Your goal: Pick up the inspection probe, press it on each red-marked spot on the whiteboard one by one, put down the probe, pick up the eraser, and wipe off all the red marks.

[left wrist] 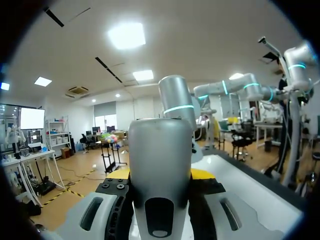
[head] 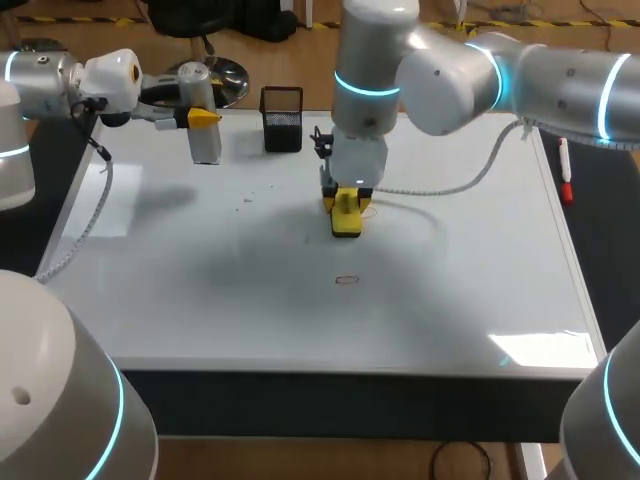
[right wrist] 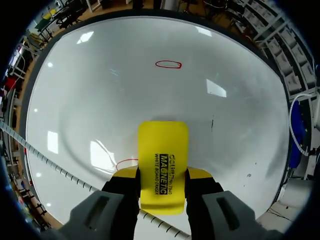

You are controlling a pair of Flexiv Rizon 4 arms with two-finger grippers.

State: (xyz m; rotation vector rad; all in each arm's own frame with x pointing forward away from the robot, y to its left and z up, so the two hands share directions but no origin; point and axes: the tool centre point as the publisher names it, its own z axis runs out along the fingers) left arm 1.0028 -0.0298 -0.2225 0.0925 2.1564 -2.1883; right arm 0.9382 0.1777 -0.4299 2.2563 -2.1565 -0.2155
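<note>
With the right gripper [head: 345, 203] clamped on the yellow eraser [head: 346, 220], flat on the whiteboard [head: 450, 290] against a red mark [right wrist: 126, 162] at its three o'clock, I'd hold it level, sweep sideways, then down to the red oval [head: 347, 280] at six, while the left gripper [head: 205, 118] grips the probe [head: 206, 142] out at ten.

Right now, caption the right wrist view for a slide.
Right claw grips yellow eraser over whiteboard, one red mark beside it, another ahead.
</note>
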